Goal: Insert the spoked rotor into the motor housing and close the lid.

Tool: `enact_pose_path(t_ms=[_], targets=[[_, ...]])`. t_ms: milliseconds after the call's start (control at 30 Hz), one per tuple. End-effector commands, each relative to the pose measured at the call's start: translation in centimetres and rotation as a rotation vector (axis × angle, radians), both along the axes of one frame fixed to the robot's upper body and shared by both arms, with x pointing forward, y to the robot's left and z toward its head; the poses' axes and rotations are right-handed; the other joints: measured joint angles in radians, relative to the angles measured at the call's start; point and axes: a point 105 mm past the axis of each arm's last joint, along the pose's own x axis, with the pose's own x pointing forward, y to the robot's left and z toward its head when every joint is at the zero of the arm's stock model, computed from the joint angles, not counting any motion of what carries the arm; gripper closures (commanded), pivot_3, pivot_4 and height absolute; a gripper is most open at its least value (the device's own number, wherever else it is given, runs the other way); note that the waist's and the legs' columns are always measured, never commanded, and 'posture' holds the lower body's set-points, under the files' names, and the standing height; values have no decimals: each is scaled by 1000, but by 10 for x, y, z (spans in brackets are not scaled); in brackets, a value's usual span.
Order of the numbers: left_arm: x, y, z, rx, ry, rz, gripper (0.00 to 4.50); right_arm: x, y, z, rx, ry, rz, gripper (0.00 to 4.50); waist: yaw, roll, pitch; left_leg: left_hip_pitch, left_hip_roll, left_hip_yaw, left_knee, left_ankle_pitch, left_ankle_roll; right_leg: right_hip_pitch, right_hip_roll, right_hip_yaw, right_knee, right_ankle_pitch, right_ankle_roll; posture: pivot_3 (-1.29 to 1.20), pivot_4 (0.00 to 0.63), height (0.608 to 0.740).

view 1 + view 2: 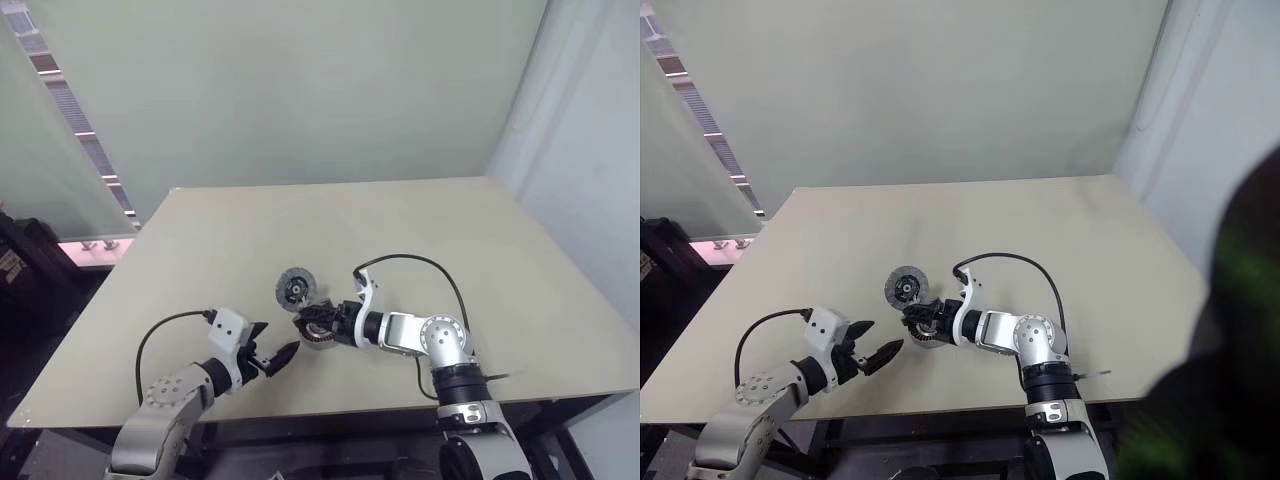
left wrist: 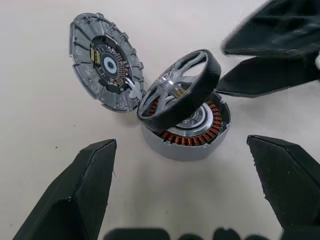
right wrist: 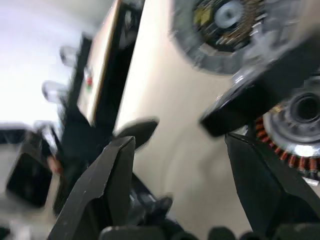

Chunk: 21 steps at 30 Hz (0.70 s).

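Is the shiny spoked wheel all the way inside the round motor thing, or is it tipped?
Tipped. The spoked rotor leans on the motor housing, one edge raised, copper windings showing underneath.

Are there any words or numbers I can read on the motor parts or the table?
None can be read.
Grey lid: the tiny marks on its dark circuit board are too small to read.
Spoked rotor, motor housing, table: no writing shows.

Colours on the beige worktop (image 1: 420, 230)

The spoked rotor (image 2: 179, 90) was shiny silver, black-rimmed; the motor housing (image 2: 187, 135) pale grey with copper windings; the lid (image 2: 105, 61) grey, ribbed, dark-centred; end effector fingers (image 2: 75, 192) black.
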Motion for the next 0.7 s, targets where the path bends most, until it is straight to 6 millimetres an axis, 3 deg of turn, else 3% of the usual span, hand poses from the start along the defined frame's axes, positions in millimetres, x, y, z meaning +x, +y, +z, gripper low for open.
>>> enact_pose_path(t_ms=[33, 333, 600, 700], targets=[[5, -1, 9, 1, -44, -11, 0, -1, -7, 23, -35, -115, 64, 1372, 0, 0, 0, 0, 0, 0, 0, 0, 0, 0, 0, 0, 0, 0, 0, 0, 0, 740], [6, -1, 8, 0, -43, -20, 0, 6, -23, 27, -104, -234, 66, 1372, -1, 0, 0, -1, 1, 1, 0, 0, 0, -1, 0, -1, 0, 0, 0, 0, 0, 740], [6, 0, 7, 4, -40, -21, 0, -4, -21, 0, -306, -392, 174, 1372, 0, -1, 0, -1, 1, 1, 0, 0, 0, -1, 0, -1, -1, 0, 0, 0, 0, 740], [5, 3, 7, 10, -37, -17, 0, -4, -24, -3, -309, -429, 182, 1372, 0, -1, 0, -2, 0, 0, 1, 0, 0, -1, 0, 0, -1, 0, 0, 0, 0, 740]])
